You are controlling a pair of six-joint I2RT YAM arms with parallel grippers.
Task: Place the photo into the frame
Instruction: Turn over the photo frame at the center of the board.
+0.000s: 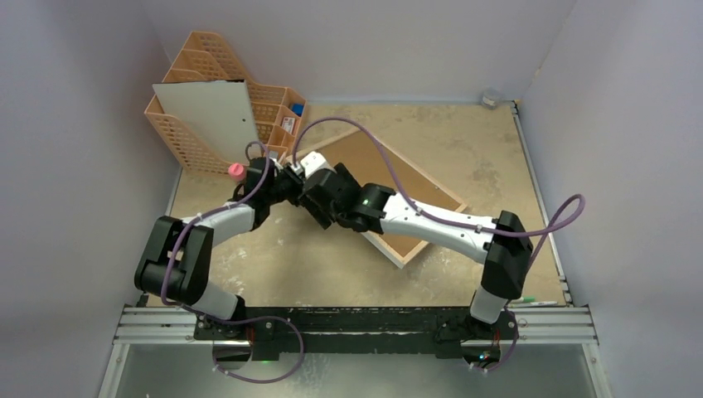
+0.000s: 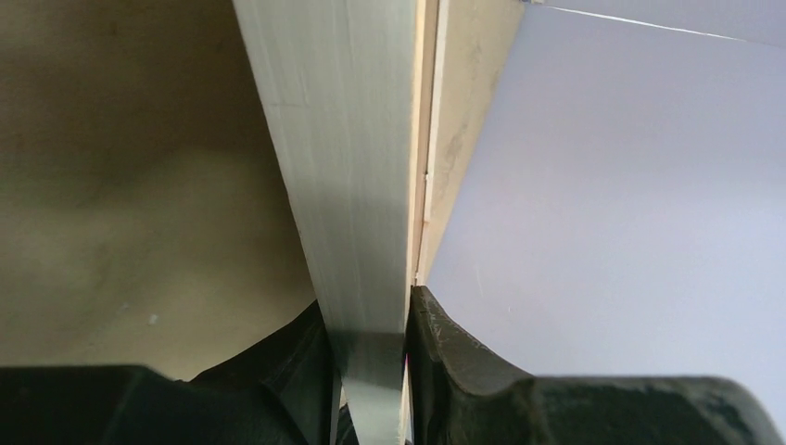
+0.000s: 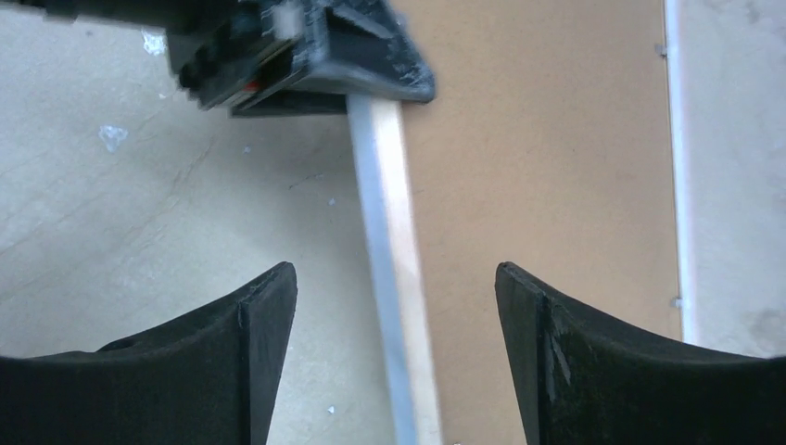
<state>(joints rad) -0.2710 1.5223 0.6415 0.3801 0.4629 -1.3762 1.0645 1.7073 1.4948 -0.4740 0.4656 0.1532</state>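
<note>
The frame [image 1: 414,199] is rear side up, its left end raised off the table, with a brown fibreboard sheet [image 1: 377,170] inside its light wood rim. My left gripper [image 1: 290,176] is shut on the frame's near-left rim, seen edge-on between its jaws in the left wrist view [image 2: 371,311]. My right gripper [image 3: 396,273] is open and empty, its jaws straddling the same rim [image 3: 394,241] just above it, with the fibreboard [image 3: 538,139] to its right. A plain white sheet [image 1: 211,116], possibly the photo's reverse, leans on the organiser. The photo's dark picture side is not in view.
A peach lattice file organiser [image 1: 195,149] stands at the back left with small items in its compartments. A pink-capped object [image 1: 236,172] sits beside it. A pen [image 1: 539,303] lies at the front right. A small grey object [image 1: 491,98] is in the back right corner.
</note>
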